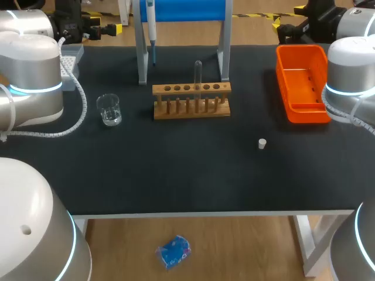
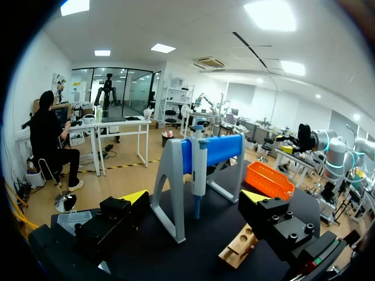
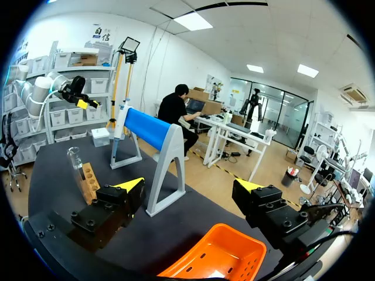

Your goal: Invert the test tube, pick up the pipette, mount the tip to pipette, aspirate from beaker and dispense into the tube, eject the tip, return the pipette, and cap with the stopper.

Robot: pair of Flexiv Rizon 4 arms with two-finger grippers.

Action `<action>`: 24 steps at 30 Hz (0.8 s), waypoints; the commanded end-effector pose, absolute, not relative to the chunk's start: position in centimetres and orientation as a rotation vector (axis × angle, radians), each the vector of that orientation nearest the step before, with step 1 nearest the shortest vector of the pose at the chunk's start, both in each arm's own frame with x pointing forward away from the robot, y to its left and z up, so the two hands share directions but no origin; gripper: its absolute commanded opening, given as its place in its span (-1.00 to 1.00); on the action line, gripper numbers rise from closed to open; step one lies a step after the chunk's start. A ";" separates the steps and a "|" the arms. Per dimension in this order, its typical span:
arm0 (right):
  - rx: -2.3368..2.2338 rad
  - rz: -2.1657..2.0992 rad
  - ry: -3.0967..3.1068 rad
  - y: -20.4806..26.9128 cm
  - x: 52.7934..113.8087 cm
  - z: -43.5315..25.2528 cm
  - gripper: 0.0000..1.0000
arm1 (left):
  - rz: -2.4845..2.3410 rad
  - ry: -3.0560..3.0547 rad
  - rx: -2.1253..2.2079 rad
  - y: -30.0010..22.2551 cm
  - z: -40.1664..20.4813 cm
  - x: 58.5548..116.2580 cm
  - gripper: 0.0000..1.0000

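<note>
1. Black table top [image 1: 176, 175] fills the head view, with a wooden rack [image 1: 191, 100] near its middle; the left arm [image 1: 32, 76] stands far to the rack's left and the right arm [image 1: 351, 70] far to its right, and both arms' fingers show from up there
2. The left gripper [image 2: 196, 202] appears in its own wrist view: its yellow-tipped fingers are spread wide, with nothing between them and nothing touching them, and one end of the rack lies below and ahead of it
3. The right gripper [image 3: 188, 190] is likewise spread wide and holds nothing, raised above the table with the rack ahead of one finger
4. The test tube [image 1: 198, 73] stands upright in one of the rack's holes, its rounded end seemingly uppermost
5. The beaker [image 1: 109, 109] sits well apart to the rack's left, and the small white stopper [image 1: 262, 143] lies well apart in front of the rack and to its right
6. The pipette [image 1: 151, 29] hangs on the blue stand [image 1: 181, 12] just behind the rack, and an orange tray [image 1: 302, 111] lies to the rack's right
7. Only the head view shows the beaker and the stopper; the right wrist view shows the tube in the rack, while the left wrist view catches just the rack's end
8. The tip box [image 1: 70, 58], behind the rack and far to its left, is partly hidden by the left arm; the pipette's top is cut off in the head view, and the beaker's contents are hard to make out
</note>
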State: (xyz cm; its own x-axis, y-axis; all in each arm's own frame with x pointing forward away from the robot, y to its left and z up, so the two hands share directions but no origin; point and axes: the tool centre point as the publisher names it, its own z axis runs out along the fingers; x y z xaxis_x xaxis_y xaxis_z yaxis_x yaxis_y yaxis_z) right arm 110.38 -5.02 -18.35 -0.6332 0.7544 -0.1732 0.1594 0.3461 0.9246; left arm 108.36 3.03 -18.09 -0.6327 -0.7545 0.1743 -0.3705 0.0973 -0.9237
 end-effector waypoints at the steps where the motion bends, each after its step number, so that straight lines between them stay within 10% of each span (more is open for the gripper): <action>1: 0.794 1.289 2.015 -5.0 110.4 -18.4 1.00 | -1.548 2.034 -1.107 3.0 -18.2 108.3 1.00; 24: 0.585 1.526 2.049 -3.6 107.3 -16.1 1.00 | -1.548 2.034 -1.107 3.0 -18.2 108.3 1.00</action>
